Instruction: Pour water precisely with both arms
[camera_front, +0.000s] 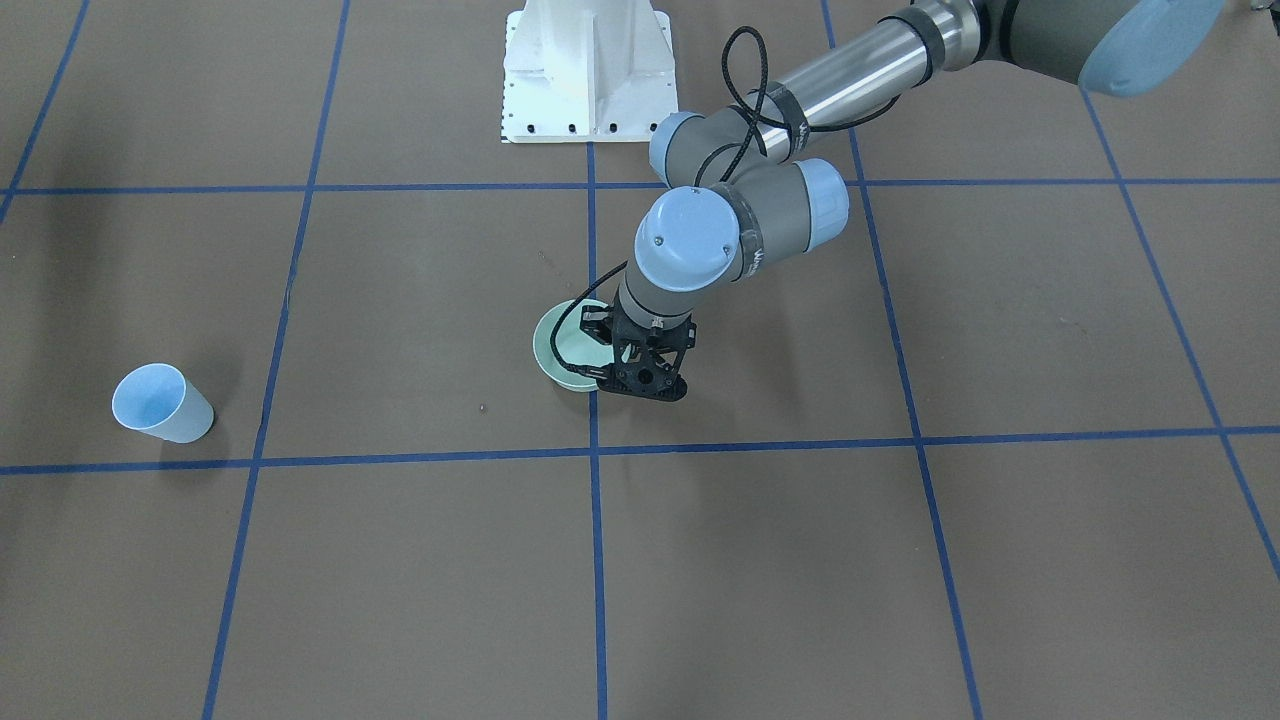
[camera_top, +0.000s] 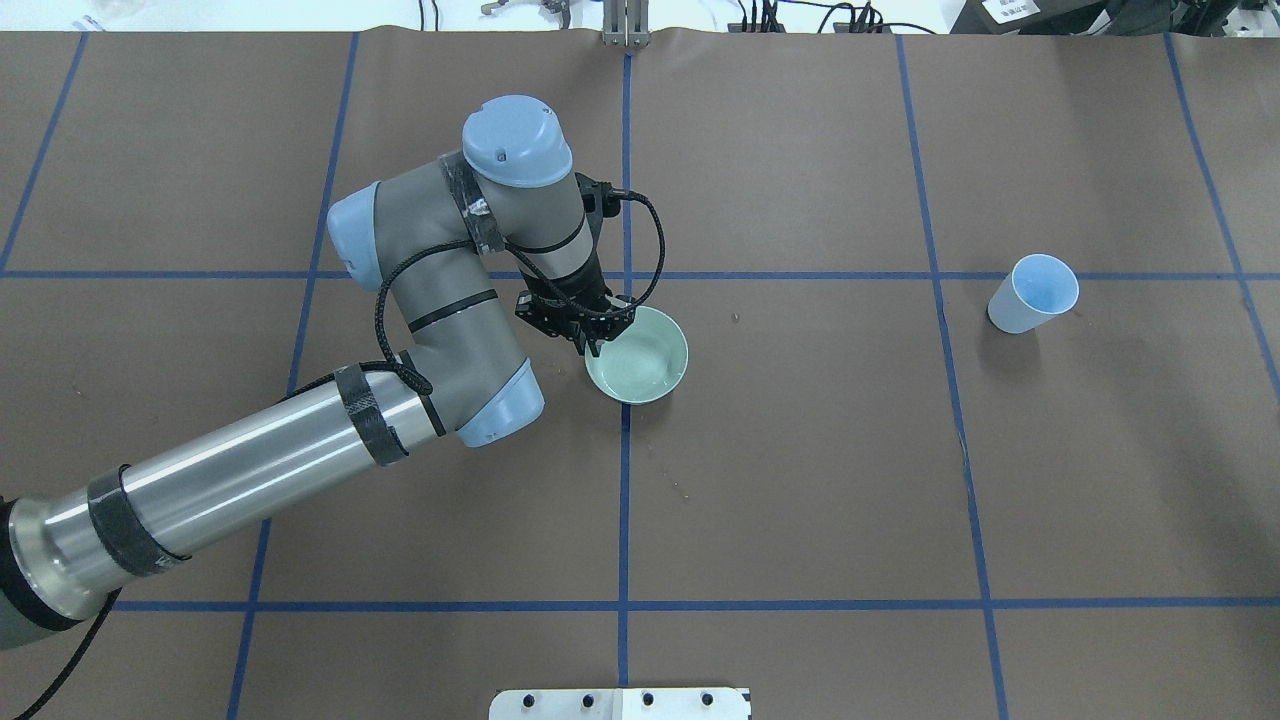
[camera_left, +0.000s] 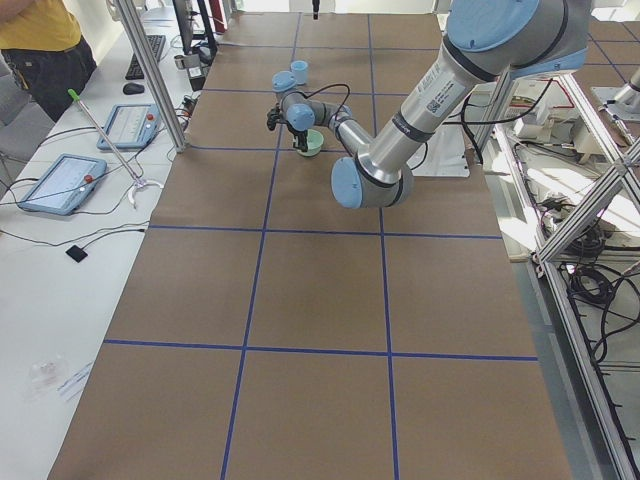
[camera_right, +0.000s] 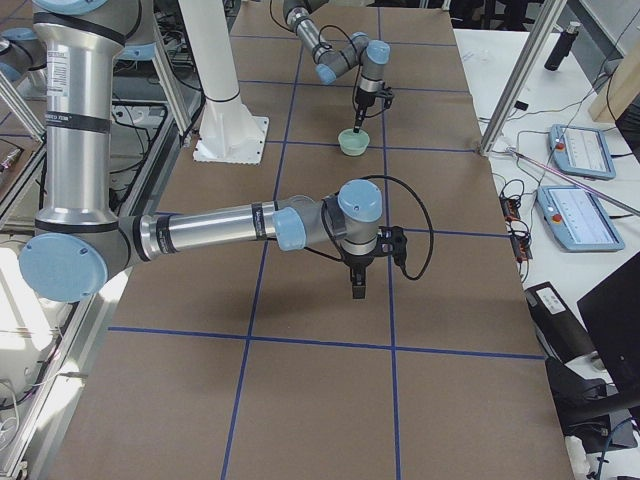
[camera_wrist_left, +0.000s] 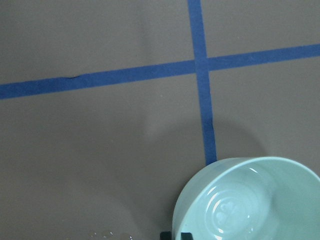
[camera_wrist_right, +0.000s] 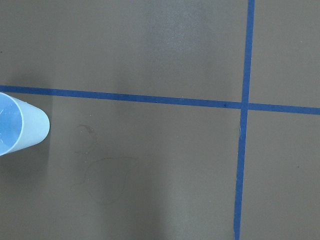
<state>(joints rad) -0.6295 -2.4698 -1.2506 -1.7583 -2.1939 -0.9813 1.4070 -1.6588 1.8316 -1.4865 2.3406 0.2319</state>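
Observation:
A pale green bowl (camera_top: 645, 360) stands on the brown table near the crossing of two blue tape lines. My left gripper (camera_top: 592, 345) points down at its rim and is shut on the rim. In the left wrist view, the black fingertips (camera_wrist_left: 166, 234) straddle the bowl's rim. Faint glinting rings in its bottom look like the water (camera_wrist_left: 232, 210). A light blue cup (camera_top: 1035, 292) stands far to the right, apart from both arms. My right gripper (camera_right: 357, 285) shows in the exterior right view, pointing down over bare table, and I cannot tell its state. The right wrist view catches the cup (camera_wrist_right: 20, 125) at its left edge.
The white bolted pedestal (camera_front: 590, 70) stands behind the bowl. Side tables hold tablets (camera_left: 60, 180) and cables, and a person (camera_left: 40, 45) stands at the far left end. Aluminium frame posts (camera_right: 520, 70) rise along the table's edges.

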